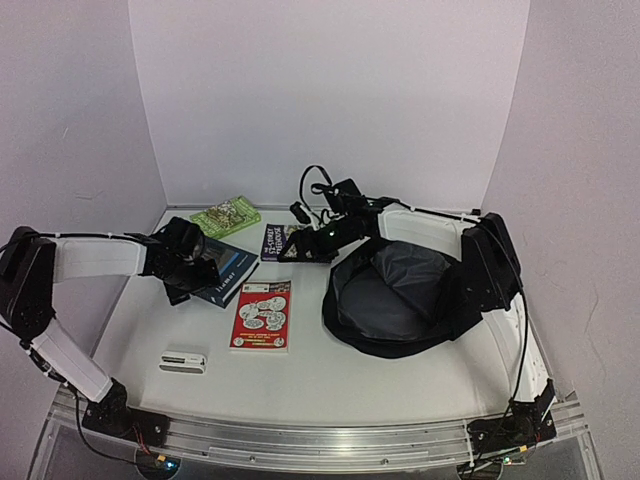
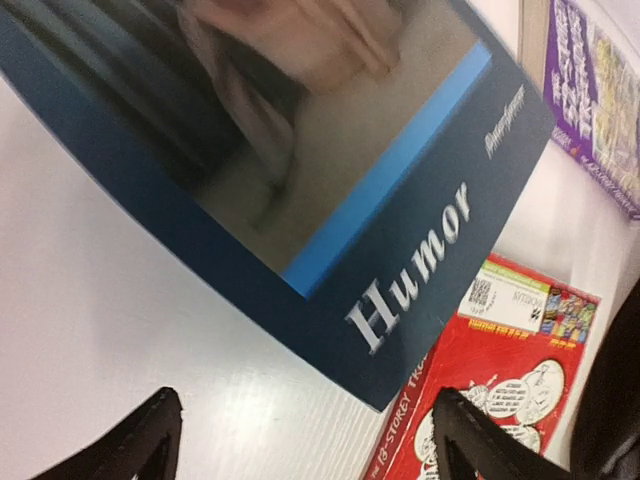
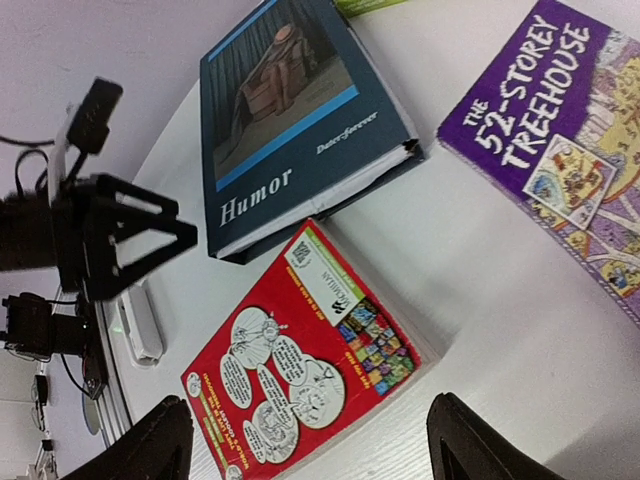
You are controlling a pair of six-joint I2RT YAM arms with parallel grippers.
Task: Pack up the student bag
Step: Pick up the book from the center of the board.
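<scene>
The student bag [image 1: 395, 295], black and soft, lies open at the right of the table, its grey lining showing. My left gripper [image 1: 198, 268] hovers open over the near corner of a blue book titled "Humor" [image 2: 330, 200]. In the left wrist view its gripper [image 2: 310, 450] has bare table and the edges of the blue and red books between the fingers. My right gripper [image 1: 312, 243] hangs open left of the bag's rim, by the purple book [image 1: 280, 240]. In the right wrist view that gripper [image 3: 310, 450] is empty above a red paperback [image 3: 300, 370].
The red paperback [image 1: 262, 315] lies at mid-table, its corner against the blue book [image 1: 228, 275]. A green packet [image 1: 225, 213] sits at the back. A small white case [image 1: 183, 360] lies near the front left. White walls enclose three sides.
</scene>
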